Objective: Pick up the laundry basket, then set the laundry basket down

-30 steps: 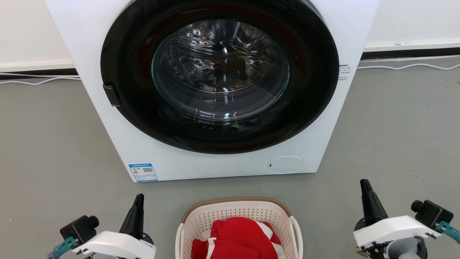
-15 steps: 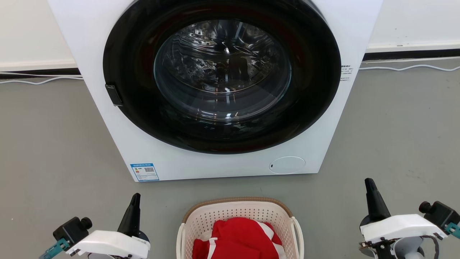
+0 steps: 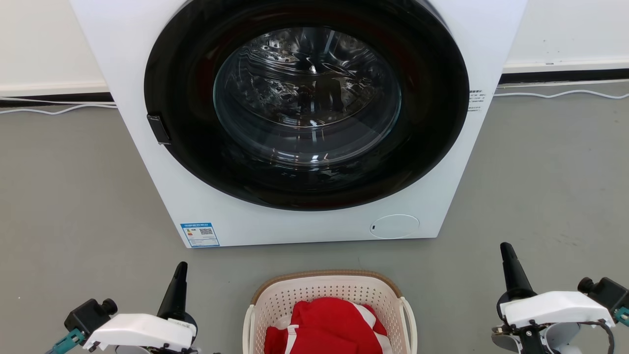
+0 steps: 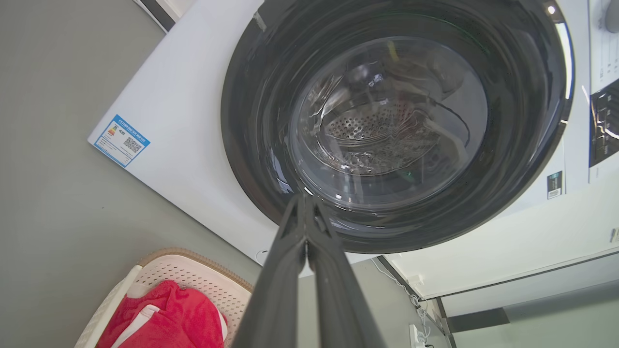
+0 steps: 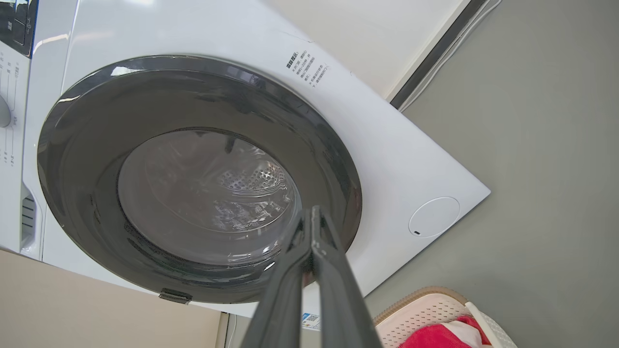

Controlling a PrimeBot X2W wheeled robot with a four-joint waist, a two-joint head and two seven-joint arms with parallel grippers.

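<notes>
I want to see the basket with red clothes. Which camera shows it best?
The head view: the basket sits bottom centre, its full width showing. The left wrist view catches one corner; the right wrist view a smaller corner.

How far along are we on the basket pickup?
Done: nothing visible. The laundry basket sits on the grey floor in front of the washer, with red cloth inside. In hand: nothing. The left gripper and right gripper flank the basket, shut, empty and clear of it. Left: grasp it, lift it, then set it down.
</notes>
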